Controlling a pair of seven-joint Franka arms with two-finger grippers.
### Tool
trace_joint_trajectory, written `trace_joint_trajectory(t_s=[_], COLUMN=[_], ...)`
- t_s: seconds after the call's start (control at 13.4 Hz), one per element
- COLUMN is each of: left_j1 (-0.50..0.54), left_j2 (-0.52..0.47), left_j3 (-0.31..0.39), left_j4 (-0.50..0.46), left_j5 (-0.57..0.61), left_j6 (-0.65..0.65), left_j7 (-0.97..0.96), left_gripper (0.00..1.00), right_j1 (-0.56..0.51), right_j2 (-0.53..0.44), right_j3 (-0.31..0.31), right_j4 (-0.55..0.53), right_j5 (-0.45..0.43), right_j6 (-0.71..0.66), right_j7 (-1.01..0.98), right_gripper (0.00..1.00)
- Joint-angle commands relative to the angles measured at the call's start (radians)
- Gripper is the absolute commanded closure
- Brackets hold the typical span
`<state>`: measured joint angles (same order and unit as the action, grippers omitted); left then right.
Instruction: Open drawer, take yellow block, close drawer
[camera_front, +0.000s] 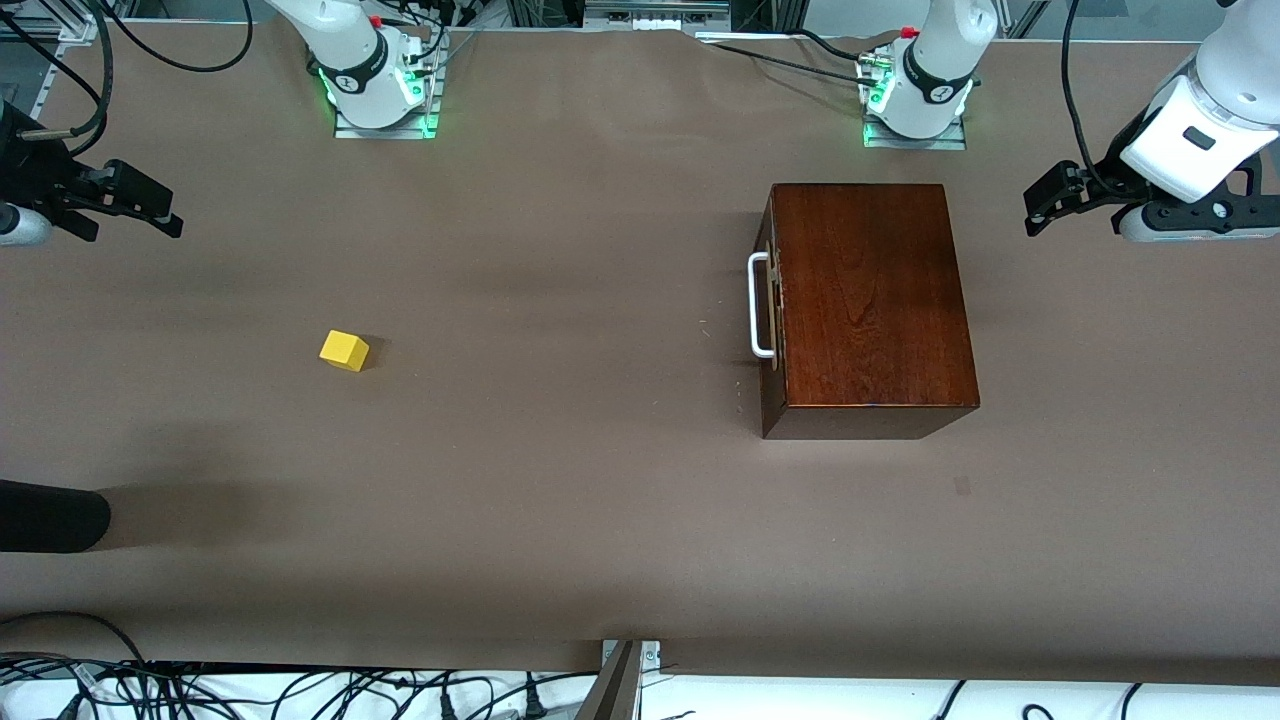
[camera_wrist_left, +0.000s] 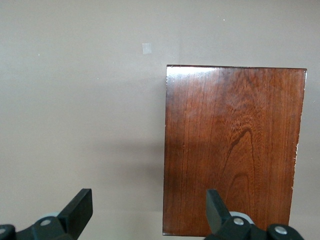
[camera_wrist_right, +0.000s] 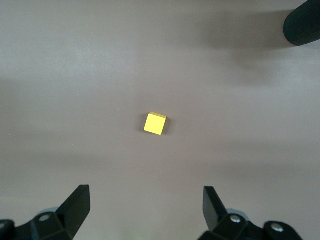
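Note:
The dark reddish-brown wooden box (camera_front: 870, 300) stands toward the left arm's end of the table. Its drawer is shut, with the dark front (camera_front: 771, 345) flush and the white bar handle (camera_front: 758, 305) facing the right arm's end. The tray inside is hidden. The yellow block (camera_front: 344, 351) lies on the bare table toward the right arm's end. My left gripper (camera_front: 1035, 210) is open and empty, up beside the box, which shows in the left wrist view (camera_wrist_left: 232, 150). My right gripper (camera_front: 165, 212) is open and empty, up over the table's end, with the block (camera_wrist_right: 154, 123) below it.
A black rounded object (camera_front: 50, 515) reaches in over the table edge at the right arm's end, nearer the front camera than the block; it also shows in the right wrist view (camera_wrist_right: 302, 22). A small pale patch (camera_front: 962, 486) marks the table nearer the camera than the box.

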<state>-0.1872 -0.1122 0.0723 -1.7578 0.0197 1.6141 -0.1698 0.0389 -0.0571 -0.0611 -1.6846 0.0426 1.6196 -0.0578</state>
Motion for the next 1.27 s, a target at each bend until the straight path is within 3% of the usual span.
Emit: trace_joint_trajectory(t_s=[0.0,1.2], left_j1=[0.011,0.02], left_j2=[-0.009,-0.009], left_j3=[-0.002,0.003], left_j4=[0.005,0.021], left_j5=[-0.02,-0.02], left_j6=[-0.01,-0.016], left_j7=[0.015,0.013], left_gripper=[0.0,0.0], right_j1=[-0.013,-0.013], right_j2=[0.005,0.011], right_j3=[0.01,0.004], right_j4=[0.023,0.02], right_j5=[0.003,0.0], right_j6=[-0.018,-0.018], right_j7=[-0.023,-0.023], right_gripper=[0.0,0.0])
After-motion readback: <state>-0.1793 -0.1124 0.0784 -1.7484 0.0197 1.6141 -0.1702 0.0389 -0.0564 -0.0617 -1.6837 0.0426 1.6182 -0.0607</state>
